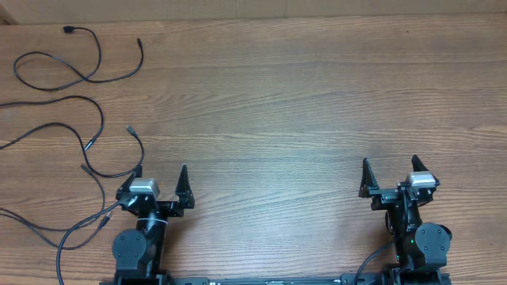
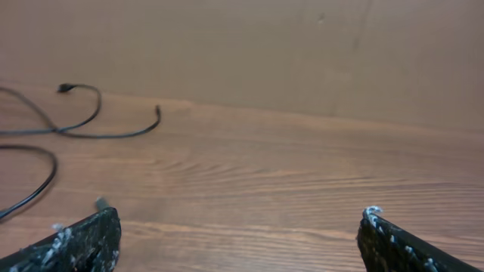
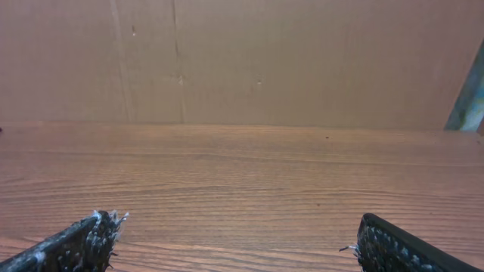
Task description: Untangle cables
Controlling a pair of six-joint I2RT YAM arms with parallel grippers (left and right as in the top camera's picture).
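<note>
**Surface** (image 1: 277,95): wood-grain top.

**Cables** (image 1: 141,49): thin black cords with small plug ends, all on the left part of the surface. They loop across one another and run off its left edge. There are perhaps three or four, but the count is unclear. The nearest strand lies just beside the left gripper (image 1: 162,169).

**Left gripper:** fingers wide apart, holding nothing.

**Right gripper** (image 1: 390,161): fingers wide apart, holding nothing, well apart from the cables.

The left arm (image 1: 136,244) and the right arm (image 1: 418,240) sit folded low at the near side, well apart. The left gripper (image 1: 162,172) points toward the far side, jaws spread wide and empty. The right gripper (image 1: 390,164) points the same way, equally wide, holding nothing.
</note>
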